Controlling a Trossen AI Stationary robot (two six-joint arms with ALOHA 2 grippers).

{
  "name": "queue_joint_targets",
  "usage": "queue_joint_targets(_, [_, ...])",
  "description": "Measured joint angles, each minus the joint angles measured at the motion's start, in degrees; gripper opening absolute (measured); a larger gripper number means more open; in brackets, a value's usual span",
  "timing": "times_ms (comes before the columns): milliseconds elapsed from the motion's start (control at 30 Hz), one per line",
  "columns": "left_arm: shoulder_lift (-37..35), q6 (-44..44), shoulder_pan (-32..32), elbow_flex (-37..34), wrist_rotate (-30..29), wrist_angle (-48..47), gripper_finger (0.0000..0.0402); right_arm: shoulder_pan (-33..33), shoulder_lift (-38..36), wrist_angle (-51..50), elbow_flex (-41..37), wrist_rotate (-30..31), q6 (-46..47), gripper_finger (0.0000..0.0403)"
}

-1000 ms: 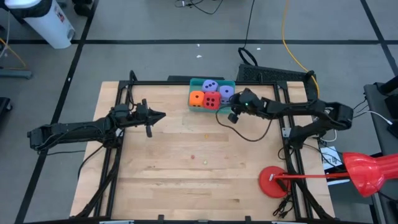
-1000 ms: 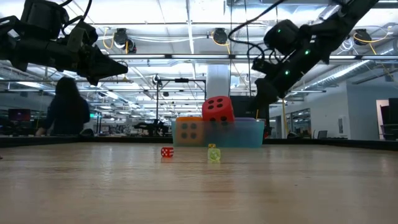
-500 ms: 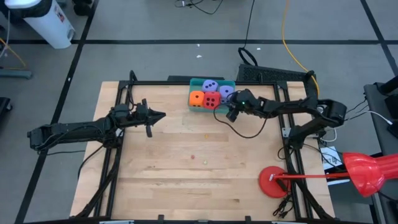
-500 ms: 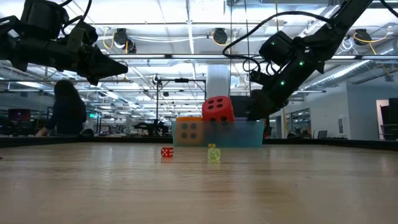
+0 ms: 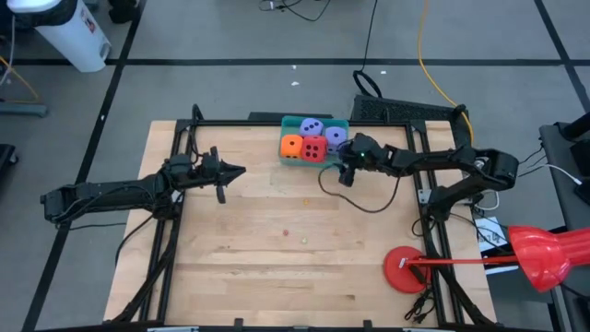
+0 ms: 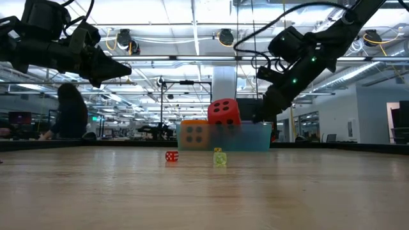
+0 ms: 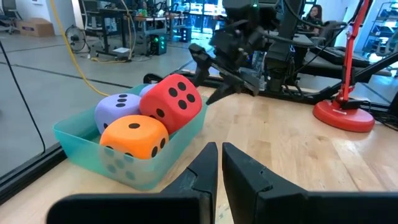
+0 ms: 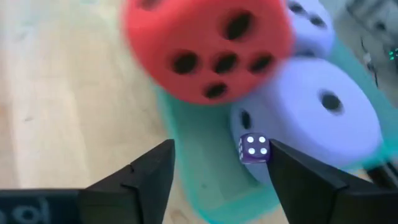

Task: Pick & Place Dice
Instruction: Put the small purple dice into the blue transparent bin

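A teal bin (image 5: 288, 123) stands at the table's far edge, holding an orange die (image 5: 291, 146), a red die (image 5: 313, 148) and two lavender dice (image 5: 335, 137). In the right wrist view a tiny purple die (image 8: 255, 148) is at the right-hand fingertip, above the bin. My right gripper (image 8: 217, 155) hangs open over the bin's right end (image 5: 343, 171), slanting down. A small red die (image 6: 171, 156) and a small yellow-green die (image 6: 219, 158) lie mid-table. My left gripper (image 7: 217, 163) is shut and level, left of the bin (image 5: 238, 171).
A red round base (image 5: 406, 268) with a red stand (image 5: 544, 255) sits at the near right corner. Black frame rails (image 5: 175, 184) run along the table's sides. A cable (image 5: 355, 201) loops under my right arm. A person (image 6: 69, 112) shows in the room behind.
My right gripper has sunk a little toward the bin's right end, and the cable loop below it has shifted. The dice in the bin and the two small dice on the table lie as before.
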Motion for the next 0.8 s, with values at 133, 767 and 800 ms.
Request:
queue_joint_targets(133, [0.00, -5.50, -0.10, 0.00, -1.95, 0.89, 0.0031, 0.61, 0.00, 1.66, -0.23, -0.22, -5.09, 0.0214])
queue_joint_targets(767, [30.93, -1.98, -12.88, 24.22, -11.84, 4.03, 0.0004, 1.72, 0.00, 8.06, -0.30, -0.30, -16.44, 0.0258])
queue_joint_targets(800, [33.61, -1.36, -13.17, 26.42, -11.53, 4.42, 0.0005, 1.79, 0.00, 8.29, -0.30, -0.33, -16.40, 0.0257])
